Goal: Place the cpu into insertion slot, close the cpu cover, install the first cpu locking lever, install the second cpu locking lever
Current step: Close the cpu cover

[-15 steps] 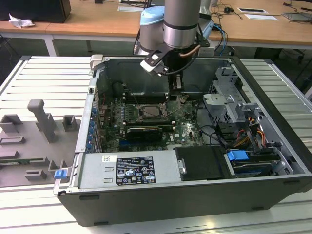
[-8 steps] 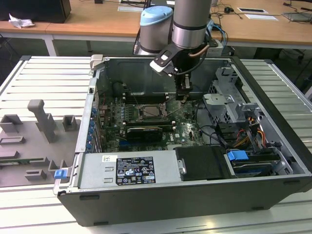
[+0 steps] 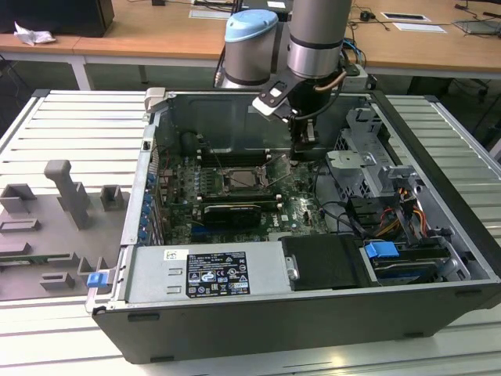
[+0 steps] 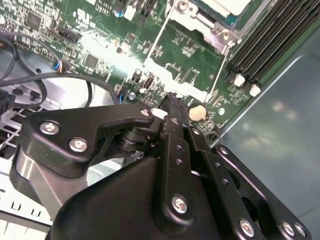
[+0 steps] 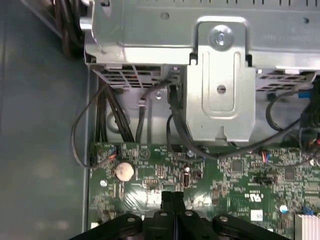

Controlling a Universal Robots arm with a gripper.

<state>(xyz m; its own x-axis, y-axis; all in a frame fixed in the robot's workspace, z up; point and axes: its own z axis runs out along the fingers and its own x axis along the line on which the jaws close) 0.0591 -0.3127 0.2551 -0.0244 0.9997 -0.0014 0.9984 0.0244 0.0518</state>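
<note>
One large dark-grey steel computer case (image 3: 258,329) lies open on its side. In the exterior view the green motherboard (image 3: 305,207) covers its floor from the middle out toward nine o'clock. The black two-fingered gripper (image 3: 304,149) comes down onto the board from twelve o'clock. In the first wrist view its fingertips (image 5: 167,202) meet with no gap and nothing visible between them, so I judge it closed and empty. It hangs close over bare board beside a small round silvery coin cell (image 5: 124,171), at about two o'clock from the socket and apart from it.

The square dark insertion slot (image 3: 246,181) with its silvery rim sits near the middle of the exterior view, its sides square to the case walls. The thin silvery cpu cover (image 4: 202,22), a frame plate, shows along the slot's edge in the second wrist view. I cannot tell whether it is pressed fully flat.

The small pale-topped square cpu (image 4: 220,5) lies inside the slot, flat, with its metal face turned up out of the open case. Being square, it has no long axis. The first step therefore looks done.

The two thin silvery sides of the open cpu cover run parallel to each other. Their long axes lead away from the slot's three-o'clock edge toward the gripper. They seem to be standing free rather than tucked down, so both lever steps look left to do, and the cover as well.
</note>
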